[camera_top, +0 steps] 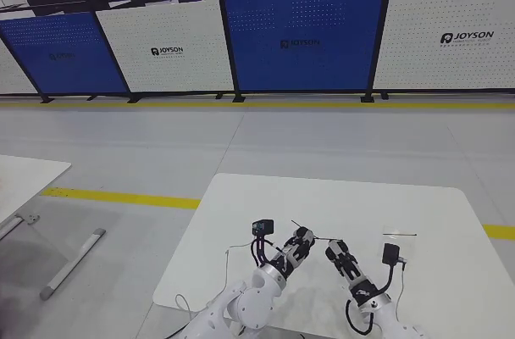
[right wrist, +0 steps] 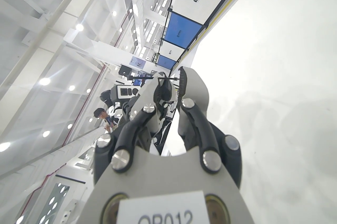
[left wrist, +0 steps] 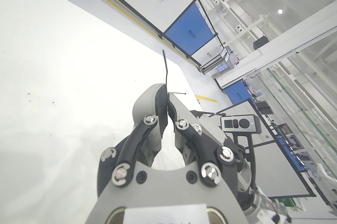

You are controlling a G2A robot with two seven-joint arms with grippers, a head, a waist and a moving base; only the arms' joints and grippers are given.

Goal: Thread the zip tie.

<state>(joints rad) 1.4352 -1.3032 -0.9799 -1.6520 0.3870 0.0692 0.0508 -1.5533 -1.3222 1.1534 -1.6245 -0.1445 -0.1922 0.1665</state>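
L end effector (left wrist: 167, 95) pinching zip tie (left wrist: 165, 69), strap poking past tips.

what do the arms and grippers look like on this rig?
Left gripper and right gripper: grey fingers, black ribbed pads, black linkages with silver pins, white label at the base. Arms white, black cables at the wrists.

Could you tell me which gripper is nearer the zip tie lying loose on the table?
Right. The right gripper is beside the loose zip tie, not touching; the left gripper is farther, beyond the right one.
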